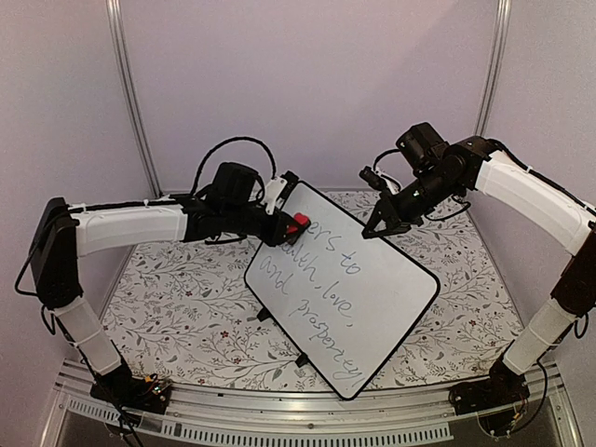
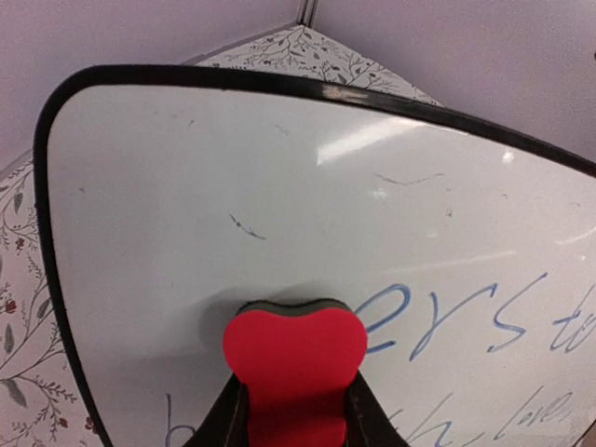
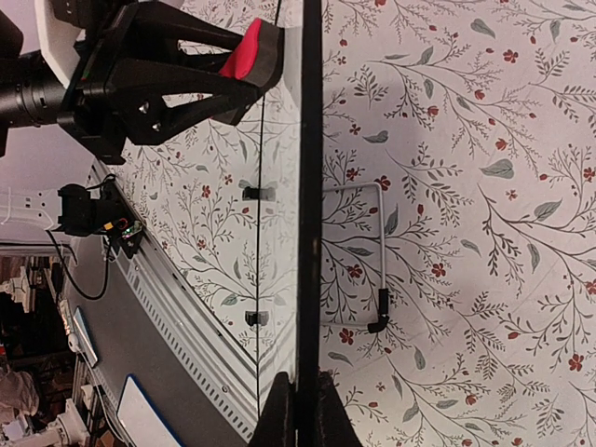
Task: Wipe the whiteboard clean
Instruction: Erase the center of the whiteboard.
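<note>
The whiteboard [image 1: 372, 298] stands tilted over the floral table and carries several lines of blue cursive writing. Its upper-left part [image 2: 279, 168] is bare apart from a few faint strokes. My left gripper [image 1: 294, 226] is shut on a red eraser [image 2: 293, 363], whose dark felt face presses on the board just left of the first written word. The black fingers [image 2: 228, 424] clamp the eraser's sides. My right gripper [image 1: 380, 229] is shut on the board's upper edge. In the right wrist view that black rim [image 3: 310, 186] runs straight up from between the gripper's [image 3: 305, 396] jaws.
A floral cloth [image 1: 177, 298] covers the table. A thin wire stand [image 3: 377, 261] sticks out behind the board, and small black feet [image 1: 301, 359] show at its lower edge. A metal rail [image 1: 279, 424] runs along the near edge. Walls close the back and sides.
</note>
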Motion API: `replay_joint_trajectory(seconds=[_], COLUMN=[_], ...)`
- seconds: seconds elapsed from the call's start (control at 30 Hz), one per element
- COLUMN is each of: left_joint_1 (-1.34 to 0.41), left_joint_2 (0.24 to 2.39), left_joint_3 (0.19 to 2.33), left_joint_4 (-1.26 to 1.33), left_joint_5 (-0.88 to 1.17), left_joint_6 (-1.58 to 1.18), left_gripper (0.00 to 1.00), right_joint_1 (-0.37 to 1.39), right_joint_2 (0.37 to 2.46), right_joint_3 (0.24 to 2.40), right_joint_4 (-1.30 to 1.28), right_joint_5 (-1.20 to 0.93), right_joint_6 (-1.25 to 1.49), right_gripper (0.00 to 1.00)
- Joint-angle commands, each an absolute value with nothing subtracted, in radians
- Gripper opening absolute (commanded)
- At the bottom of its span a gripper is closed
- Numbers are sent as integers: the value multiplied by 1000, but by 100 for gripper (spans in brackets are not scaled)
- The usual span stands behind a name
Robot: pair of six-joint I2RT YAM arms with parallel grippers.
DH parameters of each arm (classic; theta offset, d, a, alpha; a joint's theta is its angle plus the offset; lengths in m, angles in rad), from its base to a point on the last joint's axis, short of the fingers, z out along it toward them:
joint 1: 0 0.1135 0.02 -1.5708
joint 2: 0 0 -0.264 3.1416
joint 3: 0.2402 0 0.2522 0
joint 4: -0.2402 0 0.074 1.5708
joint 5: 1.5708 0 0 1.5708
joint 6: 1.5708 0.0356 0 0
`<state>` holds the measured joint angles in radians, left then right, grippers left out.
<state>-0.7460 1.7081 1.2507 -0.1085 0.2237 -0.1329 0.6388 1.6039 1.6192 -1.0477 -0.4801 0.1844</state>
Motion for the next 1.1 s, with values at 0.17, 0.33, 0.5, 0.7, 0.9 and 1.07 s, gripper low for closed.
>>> replay_joint_trajectory(seconds=[0.17, 0.33, 0.5, 0.7, 0.9, 1.07], left_joint_1=[-773, -772, -771, -772, -774, -779], left_joint_2=[1709, 1699, 1693, 1698, 1719, 1749], left_joint_3=[1156, 1129, 1117, 1133, 1205, 1261], left_joint_4=[-161, -155, -158, -154, -144, -152], left_joint_5=[224, 220, 222, 229, 252, 259], left_joint_6=[-153, -156, -155, -153, -144, -132], left_gripper=[0, 0, 0, 0, 0, 0], right_joint_1=[667, 667, 667, 667, 667, 667], right_joint_2=[1590, 1589, 1588, 1588, 1591, 1586], right_joint_3=[1621, 1617, 1617, 1615, 1615, 1614], right_joint_4=[-987, -985, -984, -983, -983, -985], right_joint_5=[-558, -560, -560, -563, -564, -563], right_joint_6=[89, 90, 89, 89, 89, 90], right_gripper=[0, 0, 0, 0, 0, 0])
